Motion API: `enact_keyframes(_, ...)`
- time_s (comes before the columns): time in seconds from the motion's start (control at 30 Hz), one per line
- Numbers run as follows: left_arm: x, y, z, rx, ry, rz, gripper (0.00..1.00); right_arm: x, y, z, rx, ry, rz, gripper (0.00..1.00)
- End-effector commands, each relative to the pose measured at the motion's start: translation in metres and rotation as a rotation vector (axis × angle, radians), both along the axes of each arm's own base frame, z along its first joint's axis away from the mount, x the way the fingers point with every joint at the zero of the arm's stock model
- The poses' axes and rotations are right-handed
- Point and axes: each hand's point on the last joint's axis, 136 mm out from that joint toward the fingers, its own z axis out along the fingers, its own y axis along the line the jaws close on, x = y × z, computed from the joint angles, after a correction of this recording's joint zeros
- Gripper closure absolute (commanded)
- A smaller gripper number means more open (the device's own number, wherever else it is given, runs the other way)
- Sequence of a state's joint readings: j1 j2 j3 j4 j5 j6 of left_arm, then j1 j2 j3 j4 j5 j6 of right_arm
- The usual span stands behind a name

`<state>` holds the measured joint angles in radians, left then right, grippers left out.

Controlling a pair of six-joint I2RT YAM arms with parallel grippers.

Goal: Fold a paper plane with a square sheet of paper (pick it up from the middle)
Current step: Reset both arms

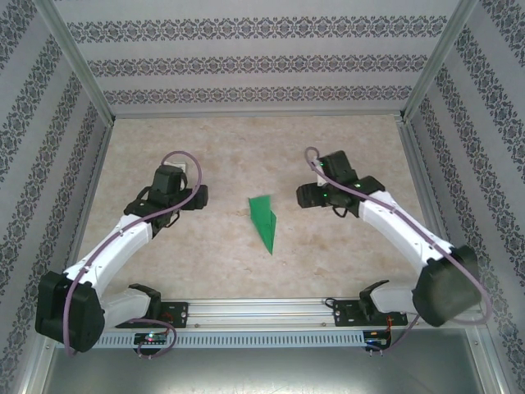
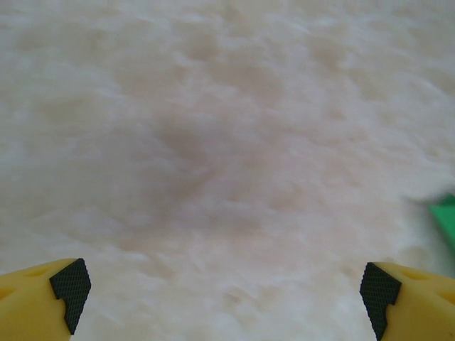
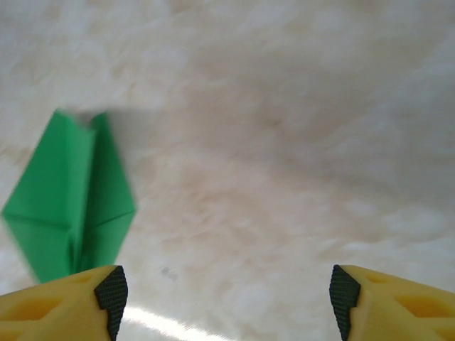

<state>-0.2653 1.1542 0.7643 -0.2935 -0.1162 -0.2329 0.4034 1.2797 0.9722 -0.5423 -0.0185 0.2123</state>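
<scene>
The paper plane (image 1: 264,220), a slim bright green dart with a centre crease, lies flat on the table between the two arms, its point toward the near edge. My left gripper (image 1: 197,197) stands open to its left, apart from it; in the left wrist view only a green corner (image 2: 446,217) shows at the right edge, beyond the open gripper (image 2: 226,293). My right gripper (image 1: 305,195) stands open to the plane's right, not touching it. The right wrist view has the plane (image 3: 71,199) at the left, outside the empty gap of the gripper (image 3: 227,298).
The table (image 1: 246,156) is pale marbled stone, boxed in by patterned walls with metal posts. A slotted metal rail (image 1: 262,316) carrying both arm bases runs along the near edge. Purple cables loop over each arm.
</scene>
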Motion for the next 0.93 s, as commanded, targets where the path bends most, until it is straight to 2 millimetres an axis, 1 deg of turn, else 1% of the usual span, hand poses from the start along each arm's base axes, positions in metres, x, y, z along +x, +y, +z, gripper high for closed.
enact_keyframes(0.0,0.013,0.042,-0.002,0.094,-0.075,0.113,0.00,0.029,-0.031,0.022,-0.045,-0.238,-0.066,0.10)
enact_keyframes(0.03,0.015,0.050,-0.006,0.101,-0.093,0.138,0.00,0.032,-0.042,0.020,-0.049,-0.273,-0.098,0.06)
enact_keyframes(0.13,0.024,0.062,-0.019,0.095,-0.152,0.160,0.00,0.041,-0.069,0.012,-0.070,-0.333,-0.166,0.04)
enact_keyframes(0.17,0.028,0.064,-0.022,0.113,-0.156,0.156,0.00,0.043,-0.079,0.006,-0.096,-0.344,-0.187,0.04)
enact_keyframes(0.27,0.040,0.069,-0.028,0.170,-0.194,0.142,0.00,0.049,-0.101,0.001,-0.163,-0.398,-0.246,0.03)
enact_keyframes(0.33,0.045,0.074,-0.030,0.191,-0.213,0.153,0.00,0.053,-0.107,-0.001,-0.168,-0.460,-0.265,0.03)
enact_keyframes(0.4,0.049,0.071,-0.033,0.180,-0.218,0.136,0.00,0.058,-0.109,-0.001,-0.165,-0.501,-0.265,0.02)
enact_keyframes(0.5,0.055,0.074,-0.041,0.193,-0.228,0.148,0.00,0.065,-0.119,-0.010,-0.200,-0.525,-0.293,0.03)
enact_keyframes(0.57,0.059,0.074,-0.047,0.197,-0.217,0.147,0.00,0.071,-0.124,-0.016,-0.184,-0.547,-0.301,0.02)
enact_keyframes(0.7,0.062,0.073,-0.051,0.190,-0.224,0.140,0.00,0.079,-0.127,-0.029,-0.160,-0.539,-0.302,0.02)
enact_keyframes(0.9,0.063,0.070,-0.053,0.181,-0.207,0.115,0.00,0.083,-0.131,-0.032,-0.140,-0.534,-0.310,0.02)
